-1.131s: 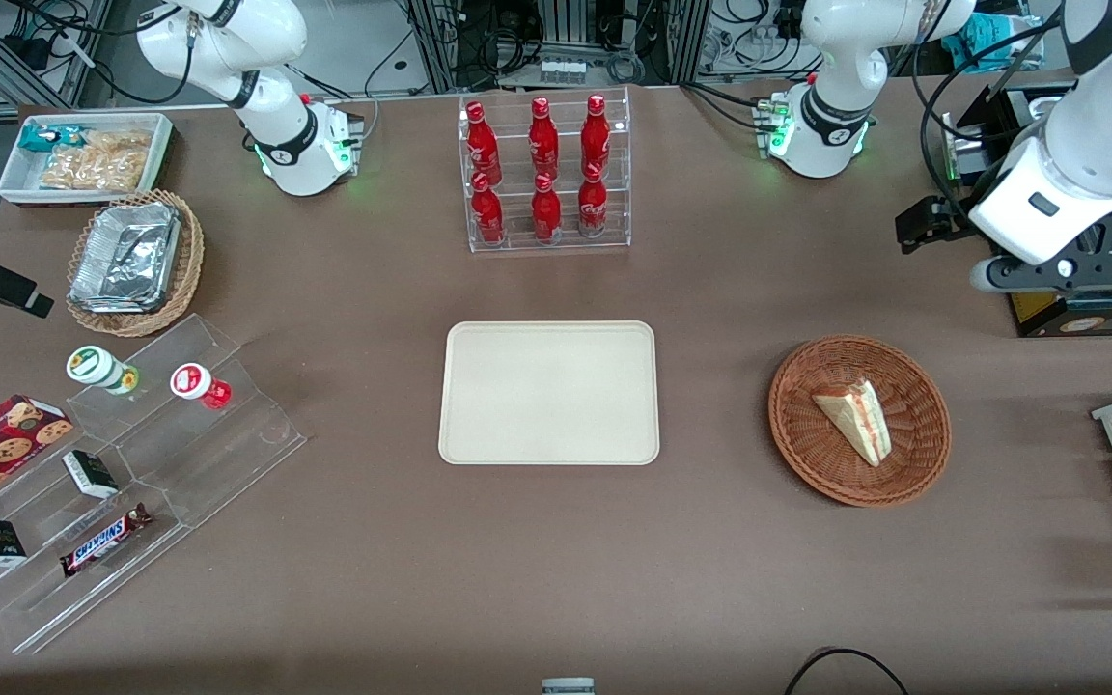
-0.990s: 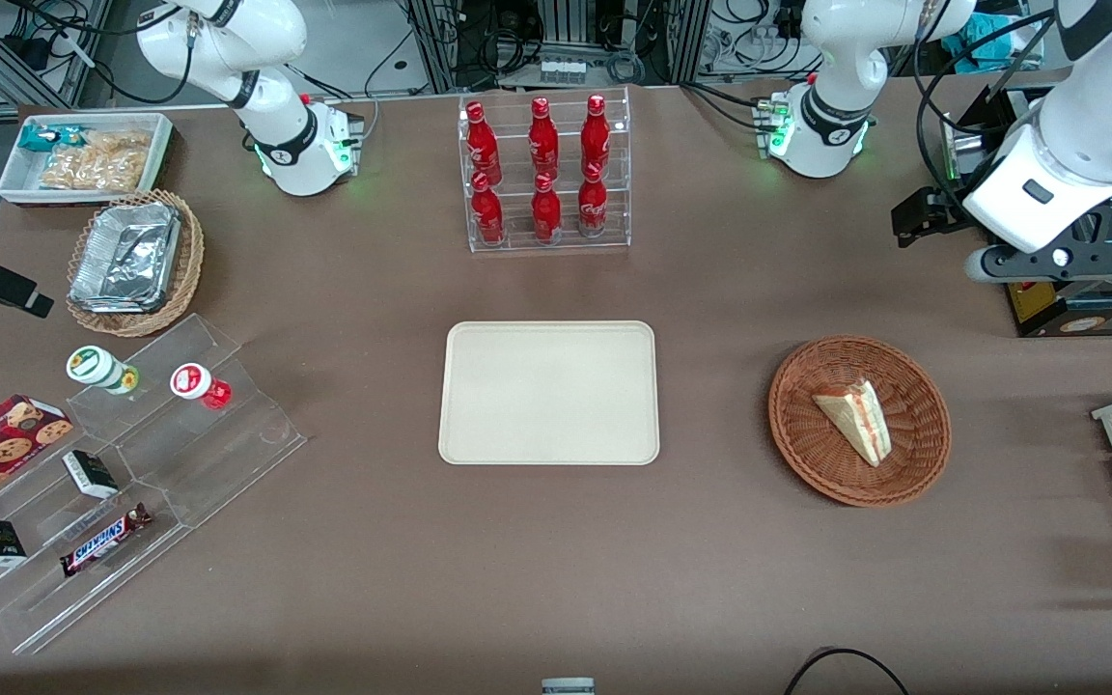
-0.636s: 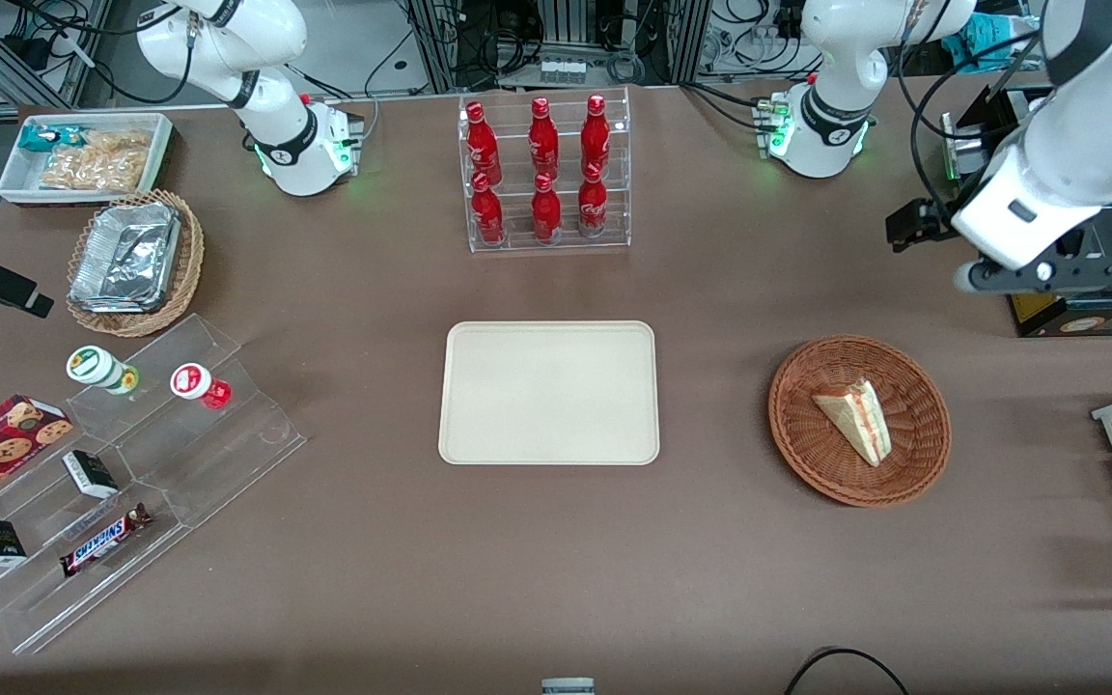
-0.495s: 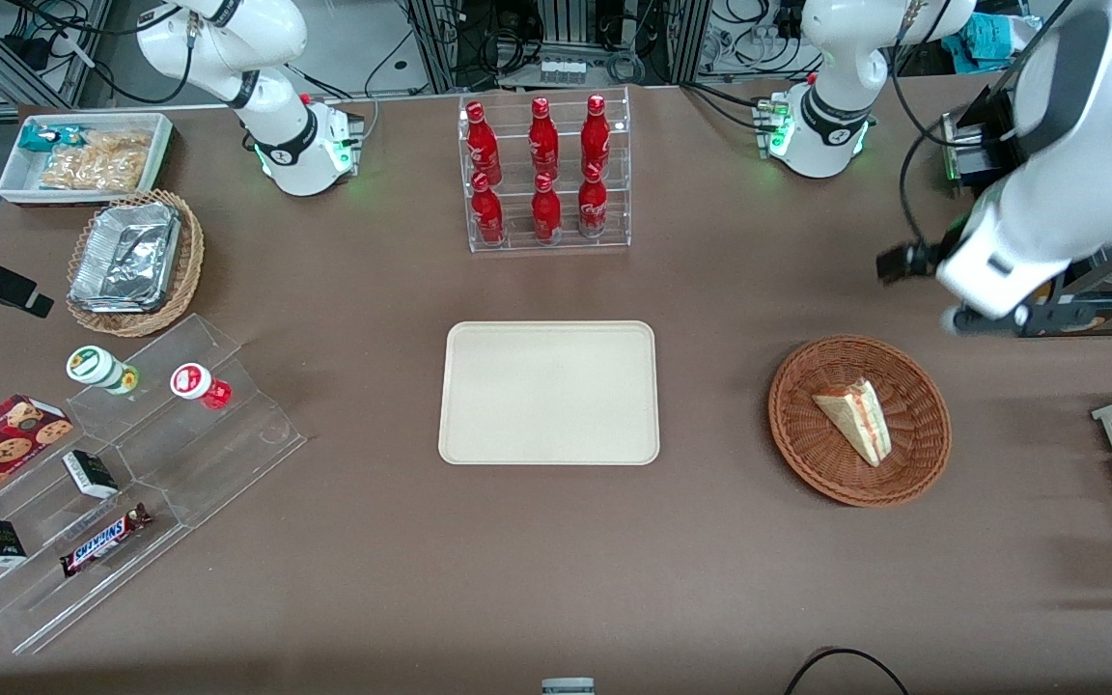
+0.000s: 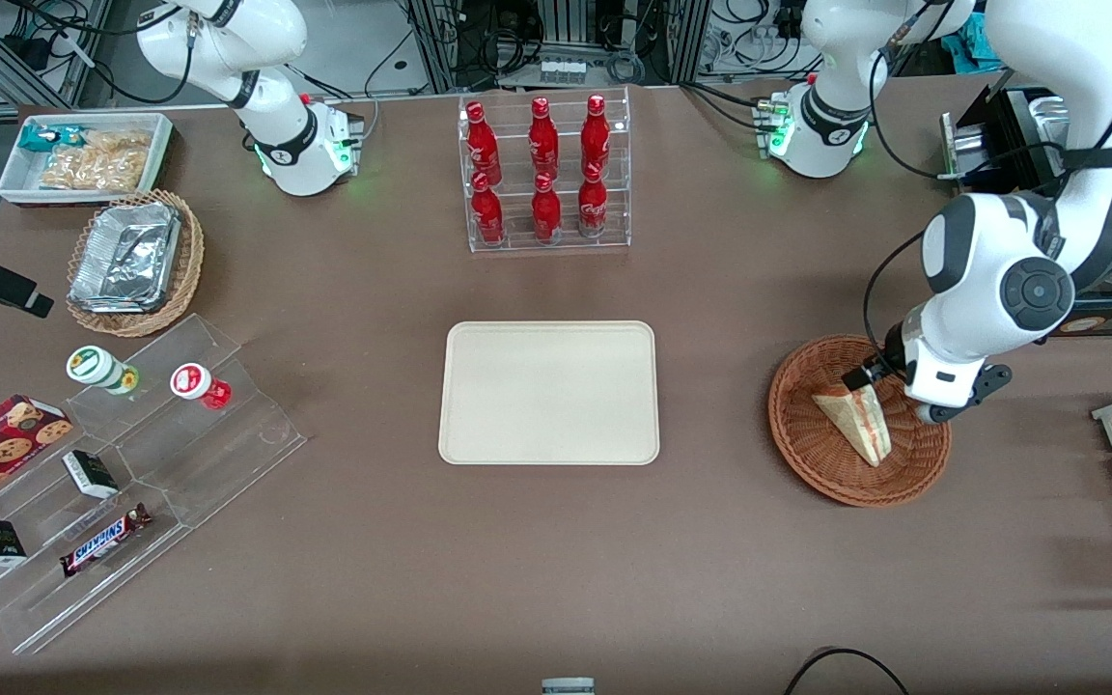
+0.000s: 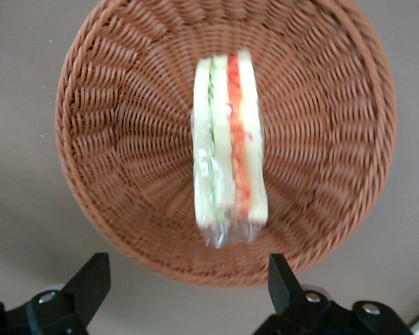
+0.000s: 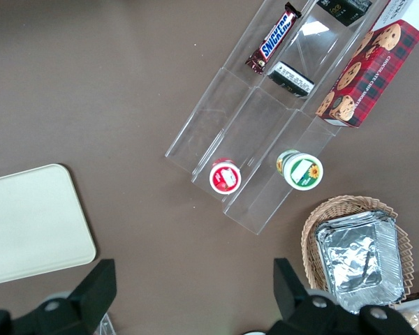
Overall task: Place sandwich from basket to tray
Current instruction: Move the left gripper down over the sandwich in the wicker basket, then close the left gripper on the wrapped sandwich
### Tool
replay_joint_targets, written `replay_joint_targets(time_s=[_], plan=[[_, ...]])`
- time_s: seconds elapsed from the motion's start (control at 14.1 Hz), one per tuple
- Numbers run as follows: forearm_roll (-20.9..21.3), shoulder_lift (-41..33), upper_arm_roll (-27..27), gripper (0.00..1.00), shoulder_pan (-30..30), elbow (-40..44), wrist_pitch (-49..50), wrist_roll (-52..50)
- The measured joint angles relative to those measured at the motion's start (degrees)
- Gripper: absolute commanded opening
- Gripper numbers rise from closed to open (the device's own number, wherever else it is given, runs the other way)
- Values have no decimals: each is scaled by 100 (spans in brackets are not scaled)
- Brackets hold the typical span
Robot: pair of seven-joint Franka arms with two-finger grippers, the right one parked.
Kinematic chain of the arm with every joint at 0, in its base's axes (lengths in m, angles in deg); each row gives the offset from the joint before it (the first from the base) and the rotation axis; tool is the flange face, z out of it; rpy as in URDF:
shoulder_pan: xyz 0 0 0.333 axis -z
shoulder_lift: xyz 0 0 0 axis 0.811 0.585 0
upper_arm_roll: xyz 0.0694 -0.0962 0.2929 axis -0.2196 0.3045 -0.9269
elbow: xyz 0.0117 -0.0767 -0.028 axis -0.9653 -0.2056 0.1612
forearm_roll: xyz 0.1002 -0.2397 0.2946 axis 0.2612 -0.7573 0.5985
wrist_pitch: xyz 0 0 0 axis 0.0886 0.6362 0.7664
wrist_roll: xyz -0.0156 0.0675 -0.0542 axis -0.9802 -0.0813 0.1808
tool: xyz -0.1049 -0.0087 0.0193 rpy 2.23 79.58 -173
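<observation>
Sandwich (image 5: 853, 422) lying inside basket (image 5: 805, 454), wedge on its side, red and green filling layers showing along the cut edge (image 6: 229, 150). Basket resting on brown table (image 5: 517, 560), toward the working arm's end, well apart from tray (image 5: 549, 392). Tray bare, at table centre, nearer the front camera than rack of red bottles (image 5: 544, 172). Gripper (image 6: 185, 293) poised above basket, not touching sandwich. Fingers (image 6: 91, 283) spread wide apart, nothing held between them. Wrapper visible as clear film bunched at sandwich's broad end.
</observation>
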Motion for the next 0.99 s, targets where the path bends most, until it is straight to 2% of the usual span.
replay_joint_targets(time_s=[0.21, 0.57, 0.64, 0.78, 0.85, 0.99], plan=[[0, 225, 1, 100, 4, -1, -356, -518], [0, 731, 1, 100, 4, -6, -960, -571], [0, 810, 1, 93, 4, -5, -1045, -572], [0, 925, 1, 18, 4, -4, -1175, -572], [0, 954, 1, 11, 4, -2, -1189, -572], [0, 969, 3, 11, 4, 5, -1189, -572]])
